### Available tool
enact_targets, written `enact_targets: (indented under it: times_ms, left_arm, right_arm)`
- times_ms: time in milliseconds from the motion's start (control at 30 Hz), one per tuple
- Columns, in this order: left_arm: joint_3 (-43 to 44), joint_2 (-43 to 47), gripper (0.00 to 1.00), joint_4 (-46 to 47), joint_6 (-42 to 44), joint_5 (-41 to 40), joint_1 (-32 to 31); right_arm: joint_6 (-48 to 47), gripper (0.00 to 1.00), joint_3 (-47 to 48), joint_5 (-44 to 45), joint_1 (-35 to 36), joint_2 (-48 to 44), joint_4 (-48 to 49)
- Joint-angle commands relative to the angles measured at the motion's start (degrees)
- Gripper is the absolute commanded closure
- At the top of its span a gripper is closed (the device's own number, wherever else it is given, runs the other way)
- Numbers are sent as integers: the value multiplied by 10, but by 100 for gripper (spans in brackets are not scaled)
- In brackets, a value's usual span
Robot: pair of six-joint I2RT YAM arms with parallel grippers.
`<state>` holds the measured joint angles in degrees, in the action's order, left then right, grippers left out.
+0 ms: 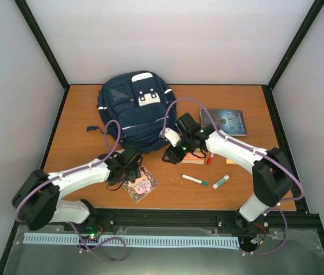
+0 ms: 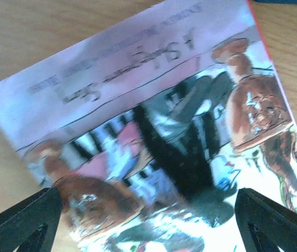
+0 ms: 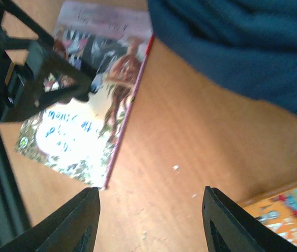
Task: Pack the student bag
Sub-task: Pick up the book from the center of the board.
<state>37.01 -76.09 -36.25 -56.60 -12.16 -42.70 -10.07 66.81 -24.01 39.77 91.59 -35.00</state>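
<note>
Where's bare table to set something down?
Bare wood lies left of the student bag, up to the table edge, and behind the dark book in the far right corner. The near middle is crowded: picture book, orange book, marker, glue stick.

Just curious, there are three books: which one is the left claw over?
The pink picture book, directly under the left gripper; the dark book and the orange one lie farther right.

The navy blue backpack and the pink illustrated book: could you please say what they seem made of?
The navy blue backpack looks like matte woven fabric: it slumps in soft folds. The pink illustrated book is probably glossy coated paper or card: bright glare patches sit on its printed cover.
</note>
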Motion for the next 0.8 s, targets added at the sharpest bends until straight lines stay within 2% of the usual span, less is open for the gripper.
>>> enact_targets:
  times_ms: [0,167,467,767]
  left_arm:
    - [-7,74,8,-119,-110,-44,-9]
    - [-30,122,11,-114,-160,-61,-7]
    - [-6,28,27,-64,-176,-40,16]
    - [2,-6,43,-87,-174,-33,26]
  right_arm:
    - [9,45,-9,-83,-1,18,-29]
    - [15,48,-3,-103,-1,60,-18]
    - [11,50,40,-130,0,154,-9]
    - [33,49,79,-183,2,228,-23]
